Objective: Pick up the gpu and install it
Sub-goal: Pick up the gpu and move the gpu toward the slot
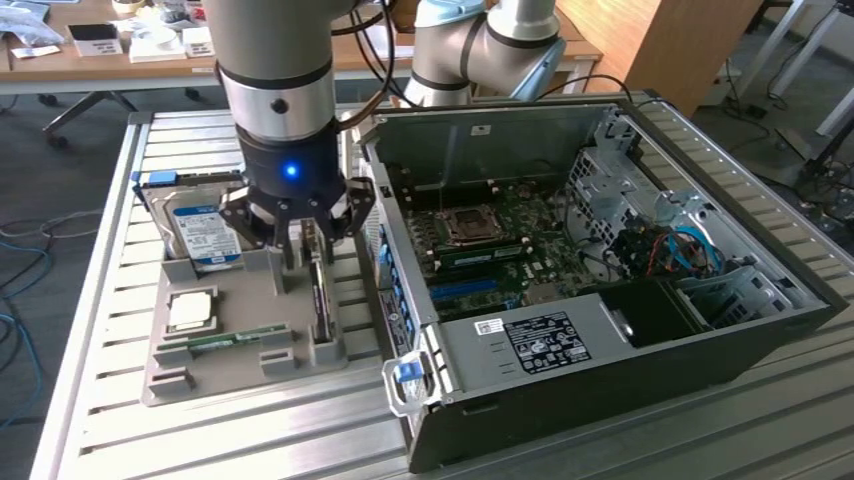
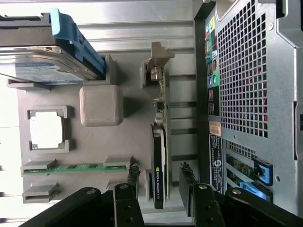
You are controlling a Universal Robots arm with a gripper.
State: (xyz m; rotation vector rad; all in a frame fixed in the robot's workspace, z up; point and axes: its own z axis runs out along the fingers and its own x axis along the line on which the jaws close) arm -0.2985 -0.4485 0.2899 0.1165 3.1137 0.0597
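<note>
1. You are looking at the gripper (image 1: 304,255) (image 2: 160,166) lowered over a grey fixture tray (image 1: 227,290) (image 2: 137,123) on the slatted metal table (image 1: 267,430), just beside the open computer case (image 1: 747,330) (image 2: 246,85).
2. Its jaws stand part open. In the wrist view the two black fingers (image 2: 134,177) flank the card with a gap on each side, gripping nothing.
3. The gpu (image 1: 322,305) (image 2: 158,156) stands on its long edge in a slot along the tray's edge nearest the case. Its black-faced half lies between the fingers.
4. The card's pale metal bracket (image 2: 158,59) sits at the end away from the fingers, held in a grey tray post.
5. Along the tray's opposite edge, you see the silver, blue-labelled hard drive (image 1: 198,235) (image 2: 42,71) propped upright in its cradle at one corner.
6. Next along that edge, a square processor (image 1: 191,310) (image 2: 46,130) lies flat in its frame. The slim green memory stick (image 1: 234,338) (image 2: 75,167) rests in clips just beyond it.
7. Inside the case, the motherboard (image 1: 494,250) lies exposed, with the side panel off.
</note>
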